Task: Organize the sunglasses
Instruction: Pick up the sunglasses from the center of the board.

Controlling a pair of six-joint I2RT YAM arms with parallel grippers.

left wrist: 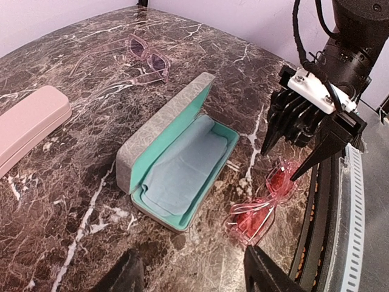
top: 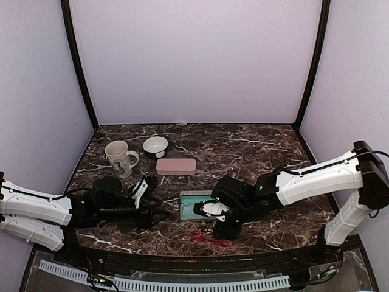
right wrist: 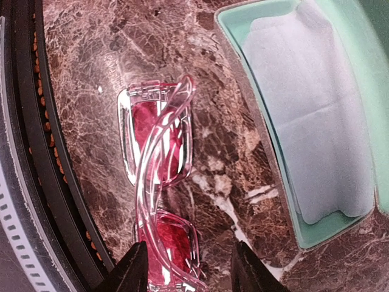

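Observation:
Red-framed sunglasses [right wrist: 159, 182] lie folded on the marble near the table's front edge [top: 206, 236], also seen in the left wrist view [left wrist: 261, 210]. My right gripper [right wrist: 189, 272] hangs just over them, open; one lens sits between its fingers, close to the left one, apart from the right. A second pair of sunglasses [left wrist: 144, 58], pale violet with dark lenses, lies farther back. An open grey case [left wrist: 159, 125] with teal lining and a light-blue cloth stands between my arms. My left gripper [left wrist: 194, 277] is open and empty, left of the case.
A shut pink case [top: 176, 166] lies behind the open case. A mug [top: 120, 158] and a white bowl [top: 155, 146] stand at the back left. The black table rail [right wrist: 58, 182] runs right beside the red pair.

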